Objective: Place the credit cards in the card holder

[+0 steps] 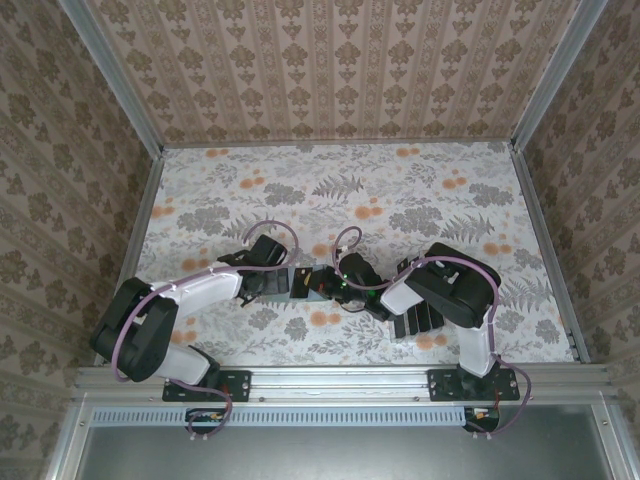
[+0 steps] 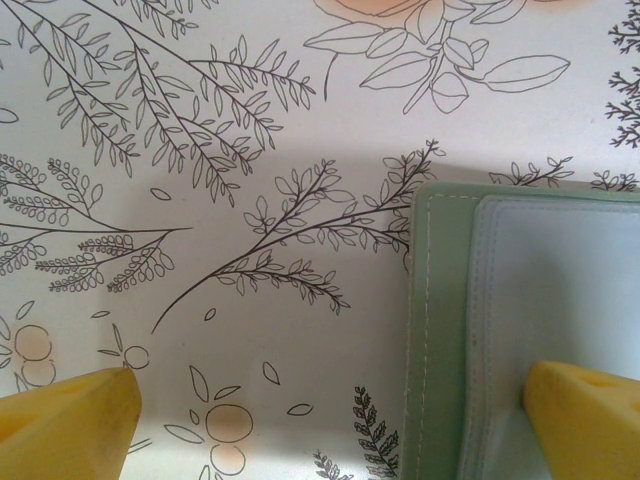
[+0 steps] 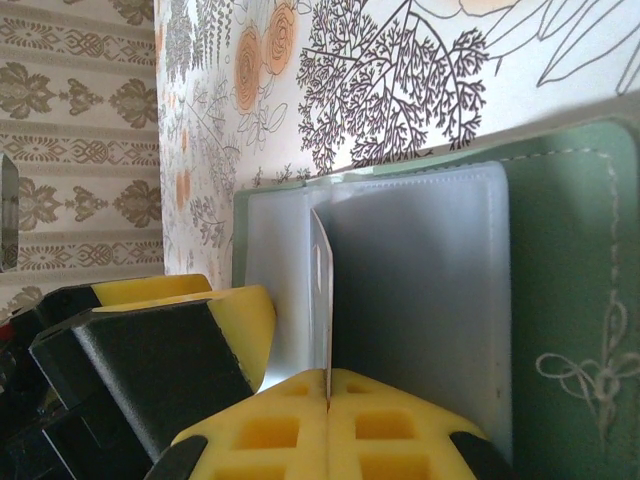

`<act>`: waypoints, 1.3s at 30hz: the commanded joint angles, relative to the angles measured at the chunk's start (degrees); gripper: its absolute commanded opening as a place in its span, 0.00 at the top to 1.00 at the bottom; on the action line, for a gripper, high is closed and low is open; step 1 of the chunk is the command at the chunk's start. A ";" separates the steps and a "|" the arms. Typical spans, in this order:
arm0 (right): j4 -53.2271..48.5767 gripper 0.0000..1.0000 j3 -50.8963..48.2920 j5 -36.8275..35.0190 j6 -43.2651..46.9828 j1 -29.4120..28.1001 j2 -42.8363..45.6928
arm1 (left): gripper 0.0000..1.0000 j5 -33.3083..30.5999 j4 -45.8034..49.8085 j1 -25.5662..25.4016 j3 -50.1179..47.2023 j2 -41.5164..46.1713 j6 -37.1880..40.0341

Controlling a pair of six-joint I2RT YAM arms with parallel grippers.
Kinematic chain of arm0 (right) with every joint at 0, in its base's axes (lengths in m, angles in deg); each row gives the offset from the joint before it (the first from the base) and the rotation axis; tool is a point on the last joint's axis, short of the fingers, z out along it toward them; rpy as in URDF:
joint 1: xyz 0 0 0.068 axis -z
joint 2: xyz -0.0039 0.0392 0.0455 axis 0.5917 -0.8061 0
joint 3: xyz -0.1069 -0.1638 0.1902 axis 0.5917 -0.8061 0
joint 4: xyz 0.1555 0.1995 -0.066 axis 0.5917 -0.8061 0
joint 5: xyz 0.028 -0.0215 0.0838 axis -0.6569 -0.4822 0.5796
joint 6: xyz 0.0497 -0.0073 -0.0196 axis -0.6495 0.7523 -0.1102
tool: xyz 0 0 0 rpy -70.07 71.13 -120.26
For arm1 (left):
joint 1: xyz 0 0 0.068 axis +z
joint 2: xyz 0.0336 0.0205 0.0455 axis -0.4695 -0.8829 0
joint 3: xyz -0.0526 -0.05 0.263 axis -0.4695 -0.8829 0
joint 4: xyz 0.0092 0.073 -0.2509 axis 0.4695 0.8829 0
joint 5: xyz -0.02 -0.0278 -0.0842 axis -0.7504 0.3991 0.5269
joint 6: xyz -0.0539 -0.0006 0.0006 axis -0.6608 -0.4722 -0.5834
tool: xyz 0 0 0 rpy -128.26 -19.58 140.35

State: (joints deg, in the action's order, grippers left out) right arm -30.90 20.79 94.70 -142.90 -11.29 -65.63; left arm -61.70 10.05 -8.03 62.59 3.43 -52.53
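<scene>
One credit card (image 3: 321, 290) stands edge-on in the right gripper (image 3: 327, 385), whose jaws are pinched tight on it, just above the grey-blue inside of the open card holder (image 3: 570, 300) lying on the floral table (image 2: 200, 150). We see the left gripper (image 2: 330, 400) spread wide and empty, one finger (image 2: 585, 415) over the holder's edge; more black cards (image 1: 418, 322) sit beside the right arm.

Two white-and-black robot arms (image 1: 195, 288) here, purple cables (image 1: 275, 228) looping off them, right gripper (image 3: 328, 385) has chunky yellow waffle-pocketed fingertips (image 3: 395, 405).
</scene>
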 commanded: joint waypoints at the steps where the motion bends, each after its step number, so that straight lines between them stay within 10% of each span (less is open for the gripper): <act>1: -0.74 1.00 -0.90 1.37 -0.52 -0.52 -1.68 | 0.00 -1.75 3.18 0.00 -1.61 -0.07 -0.64; 29: -9.59 1.00 9.02 5.85 0.60 -0.70 -6.64 | 0.00 -0.63 3.35 0.00 -0.27 -0.09 -0.33; 33: -12.76 0.67 9.33 5.25 1.65 -0.68 -5.14 | 0.00 -0.01 4.24 0.08 1.15 0.76 -0.09; 39: -17.38 0.54 9.24 4.58 3.54 -0.33 -1.94 | 0.00 0.63 5.76 1.07 3.51 2.99 0.31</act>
State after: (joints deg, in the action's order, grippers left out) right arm -38.97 30.69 100.25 -141.39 -11.44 -68.13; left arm -61.90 13.50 -7.46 63.84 4.90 -52.48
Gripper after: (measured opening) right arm 0.461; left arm 0.997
